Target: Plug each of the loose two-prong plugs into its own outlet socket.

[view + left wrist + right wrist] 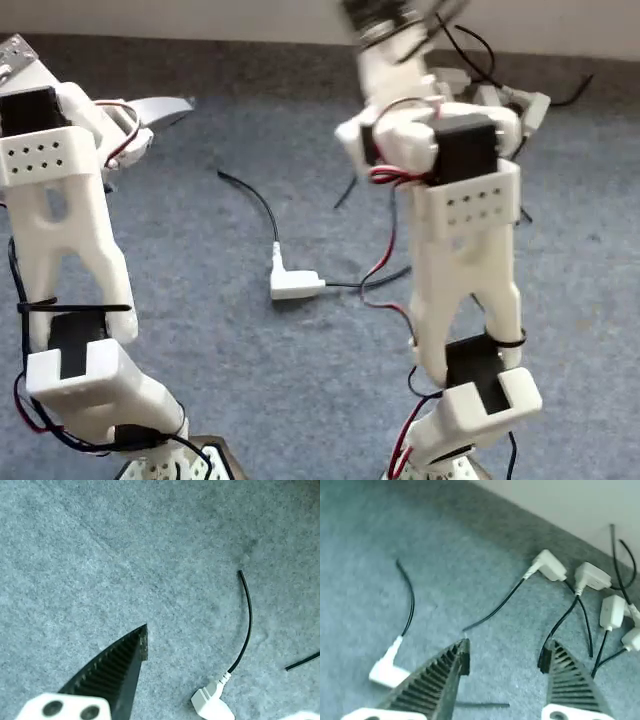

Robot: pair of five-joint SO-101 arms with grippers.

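Note:
A white angled plug (292, 282) with a short black cord (250, 200) lies on the grey carpet between the two arms. The same plug (212, 703) lies below my left gripper (220, 660), which hangs open above the carpet; one black ridged finger (125, 665) shows. My right gripper (504, 652) is open, high over the carpet, with nothing between its fingers. Beyond it several more white plugs (550, 565) (592, 576) (612, 611) lie in a cluster with black cords. The near plug (385, 672) lies off to one side of the right fingers.
The right arm (460, 220) stands tall over the middle right of the carpet, the left arm (60, 200) at the left edge. A black cord of the near plug lies under the right gripper. A pale wall (560, 500) borders the carpet at the back.

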